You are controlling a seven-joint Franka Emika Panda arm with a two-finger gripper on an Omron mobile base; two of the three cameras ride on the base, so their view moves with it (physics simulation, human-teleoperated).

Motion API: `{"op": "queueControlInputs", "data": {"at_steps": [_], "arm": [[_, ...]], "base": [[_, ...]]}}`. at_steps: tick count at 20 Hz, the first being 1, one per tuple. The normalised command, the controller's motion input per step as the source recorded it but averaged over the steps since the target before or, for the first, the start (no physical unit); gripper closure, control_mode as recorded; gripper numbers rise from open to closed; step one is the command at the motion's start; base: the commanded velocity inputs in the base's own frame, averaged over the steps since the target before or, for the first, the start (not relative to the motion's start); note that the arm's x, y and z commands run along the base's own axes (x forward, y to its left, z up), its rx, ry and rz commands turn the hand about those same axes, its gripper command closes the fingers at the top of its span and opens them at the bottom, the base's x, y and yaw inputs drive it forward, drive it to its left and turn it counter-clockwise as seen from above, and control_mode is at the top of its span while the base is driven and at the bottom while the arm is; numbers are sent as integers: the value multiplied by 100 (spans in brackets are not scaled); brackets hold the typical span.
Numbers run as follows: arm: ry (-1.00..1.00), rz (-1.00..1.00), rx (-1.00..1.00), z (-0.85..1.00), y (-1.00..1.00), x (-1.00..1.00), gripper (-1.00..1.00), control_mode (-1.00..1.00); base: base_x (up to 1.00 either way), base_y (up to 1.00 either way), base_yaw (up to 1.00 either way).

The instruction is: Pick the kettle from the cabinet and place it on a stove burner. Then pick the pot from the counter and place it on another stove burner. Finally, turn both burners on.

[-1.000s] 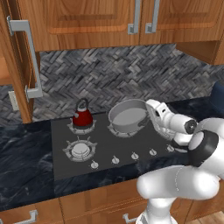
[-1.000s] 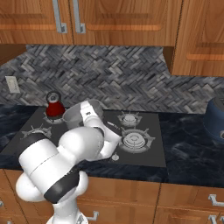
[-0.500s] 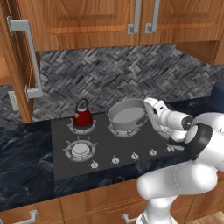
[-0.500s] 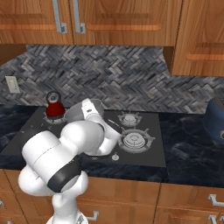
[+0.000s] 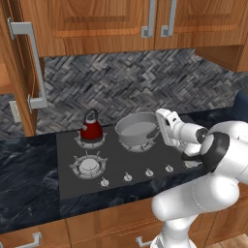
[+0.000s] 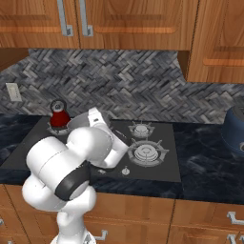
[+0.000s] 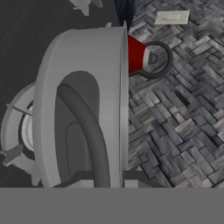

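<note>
Pot (image 5: pixel 138 131) held just above a back burner (image 5: pixel 139 143), right next to the red kettle (image 5: pixel 91 130) on the burner beside it. Gripper (image 5: pixel 161 127) pinched shut on the pot's side handle (from the hand camera, the handle looms very close). Only the kettle looks placed, so lowering the pot onto the burner seems next. After that, down and toward the front edge for the small knobs (image 5: pixel 127 178), which lie below the hand, nearer the robot.
</note>
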Motion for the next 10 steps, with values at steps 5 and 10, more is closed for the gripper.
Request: {"op": "queueControlInputs", "data": {"at_steps": [5, 10], "arm": [[0, 12, 9, -15, -28, 4, 100, -100], [-2, 8, 9, -6, -37, 7, 100, -100]], "base": [[0, 0, 0], [0, 0, 0]]}}
